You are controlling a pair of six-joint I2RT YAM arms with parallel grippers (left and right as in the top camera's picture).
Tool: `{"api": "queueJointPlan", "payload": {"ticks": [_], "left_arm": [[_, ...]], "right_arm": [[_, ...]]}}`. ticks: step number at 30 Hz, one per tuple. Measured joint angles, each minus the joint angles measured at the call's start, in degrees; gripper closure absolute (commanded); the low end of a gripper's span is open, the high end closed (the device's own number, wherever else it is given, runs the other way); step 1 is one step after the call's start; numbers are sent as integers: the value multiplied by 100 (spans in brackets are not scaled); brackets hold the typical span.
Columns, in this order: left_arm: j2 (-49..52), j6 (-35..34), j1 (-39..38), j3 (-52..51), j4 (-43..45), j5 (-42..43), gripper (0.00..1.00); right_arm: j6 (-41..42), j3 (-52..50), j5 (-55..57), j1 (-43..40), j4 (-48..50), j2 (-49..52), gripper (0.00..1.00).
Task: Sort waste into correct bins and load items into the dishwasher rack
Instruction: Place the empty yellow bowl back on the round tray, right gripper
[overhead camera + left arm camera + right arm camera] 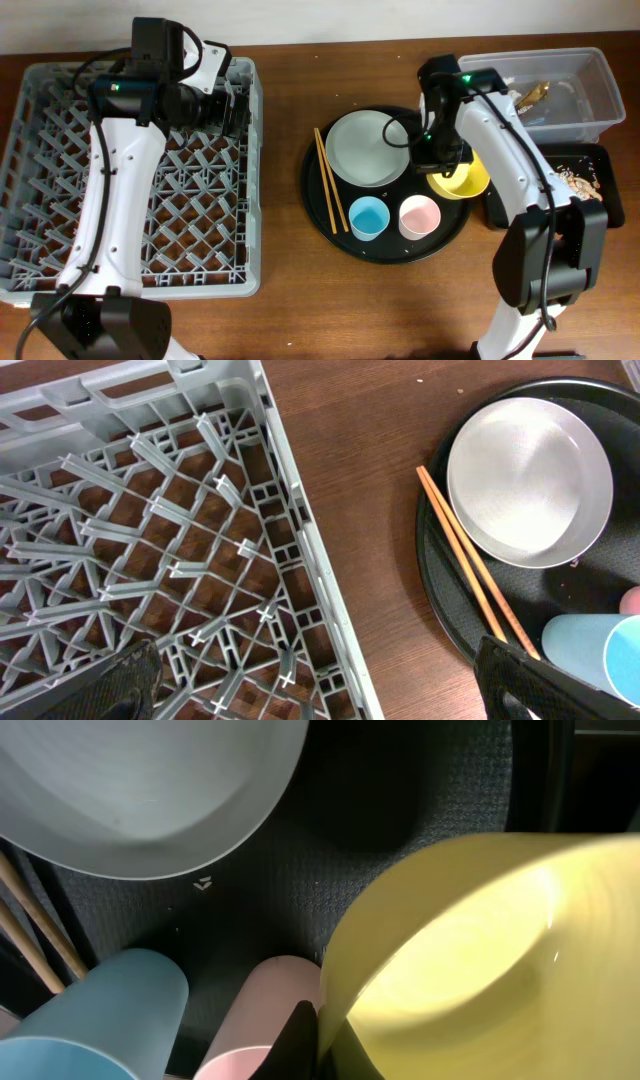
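My right gripper (pixel 441 162) (pixel 318 1038) is shut on the rim of the small yellow bowl (pixel 464 183) (pixel 480 930), which is tilted at the right edge of the round black tray (pixel 392 247). On that tray sit the grey-green plate (pixel 368 148) (pixel 528 480) (pixel 150 790), the light blue cup (pixel 368 217) (pixel 592 652) (pixel 110 1010) and the pink cup (pixel 419 215) (pixel 262 1010). My left gripper (pixel 232 106) (pixel 320 680) is open and empty over the right rim of the grey dishwasher rack (pixel 252 200) (pixel 300 530).
Wooden chopsticks (pixel 331 182) (pixel 465 555) lie on the round tray's left side. The clear tub (pixel 592 88) at the back right holds a brown-gold wrapper (pixel 535 95). The shallow black tray (pixel 604 205) in front of it holds tan scraps (pixel 578 178).
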Motion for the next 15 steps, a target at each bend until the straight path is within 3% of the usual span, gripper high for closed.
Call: {"api": "queueJointPlan", "payload": {"ticks": [9, 10, 13, 15], "left_arm": [[0, 0, -9, 0, -11, 0, 1], [0, 0, -9, 0, -7, 0, 1], [0, -2, -9, 0, -17, 0, 1], [0, 0, -9, 0, -26, 0, 1]], "right_arm": [[61, -835, 31, 140, 1132, -4, 94], [87, -920, 37, 140, 1198, -4, 88], [131, -1233, 48, 140, 1545, -7, 83], [138, -1329, 42, 140, 1604, -4, 64]]}}
